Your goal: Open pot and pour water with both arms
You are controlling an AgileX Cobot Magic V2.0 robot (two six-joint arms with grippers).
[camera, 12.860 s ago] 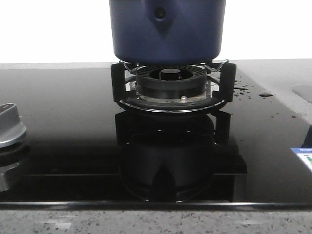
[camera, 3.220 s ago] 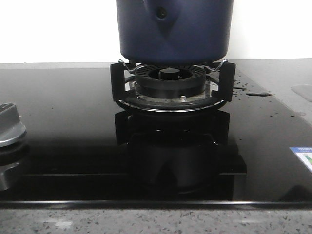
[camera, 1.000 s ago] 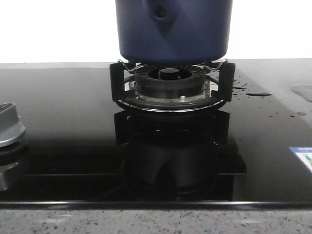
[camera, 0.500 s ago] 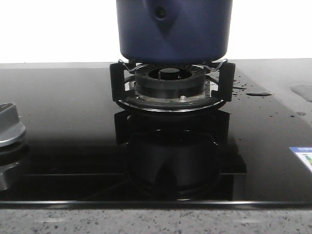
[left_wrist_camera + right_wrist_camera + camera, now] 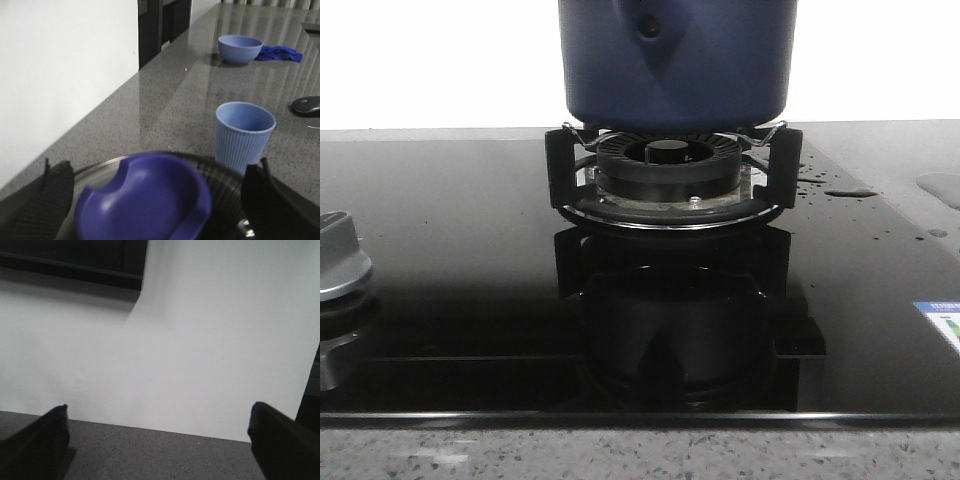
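Note:
The dark navy-blue pot (image 5: 677,58) stands on the black pot stand (image 5: 672,180) of the burner; its top is cut off by the front view. In the left wrist view, a blue lid knob (image 5: 145,200) on a glass lid with a steel rim (image 5: 97,167) lies between the fingers of my left gripper (image 5: 157,202), which is open around the knob without touching it. My right gripper (image 5: 160,442) is open and empty, facing a white wall over the grey counter. Water shows as droplets (image 5: 815,180) and a thin puddle (image 5: 850,192) on the black hob, right of the burner.
A ribbed light-blue cup (image 5: 245,132) stands just beyond the lid. A blue bowl (image 5: 240,48), a blue cloth (image 5: 280,52) and a dark oval object (image 5: 306,105) lie farther along the granite counter. A silver hob knob (image 5: 338,260) sits at the front left.
The pot stands slightly farther right than 12.9 s ago. Over the last second nothing has visibly moved in the front view.

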